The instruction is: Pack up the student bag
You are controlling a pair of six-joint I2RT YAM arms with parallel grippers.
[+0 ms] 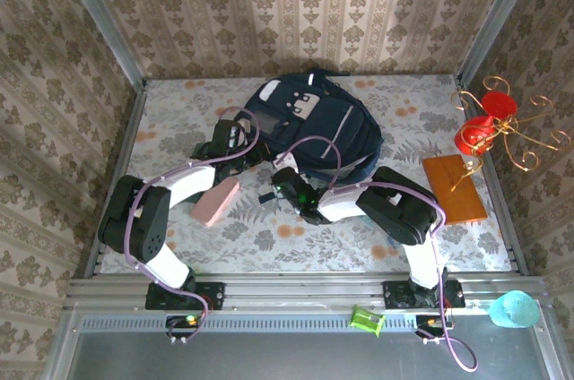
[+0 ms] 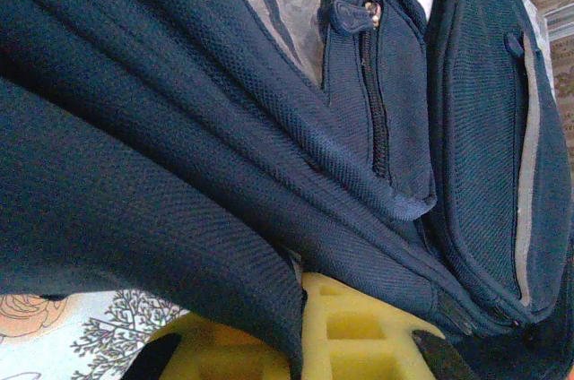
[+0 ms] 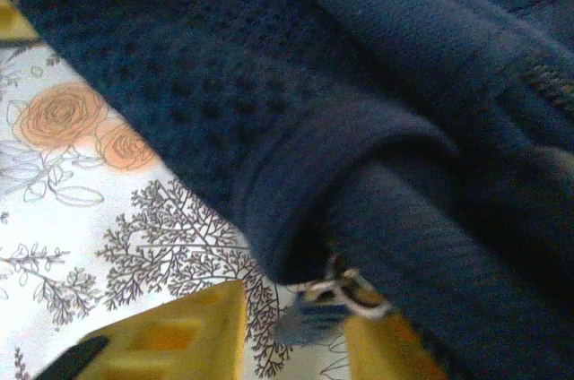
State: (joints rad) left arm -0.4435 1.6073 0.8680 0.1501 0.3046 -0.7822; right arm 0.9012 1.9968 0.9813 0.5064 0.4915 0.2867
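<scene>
Navy student bag (image 1: pixel 316 122) lies centre frame from overhead — left gripper (image 2: pixel 296 340) pinches its fabric, right gripper (image 3: pixel 289 340) stands parted around a zip pull (image 3: pixel 337 296).

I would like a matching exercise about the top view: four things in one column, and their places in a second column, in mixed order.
Things:
1 student bag
2 pink case
3 orange board
4 turquoise cup

Places:
A past the near right corner of the table
B far middle of the table
C right edge of the table
D left half, nearer than the bag

Pairs: 1-B, 2-D, 3-C, 4-A
</scene>
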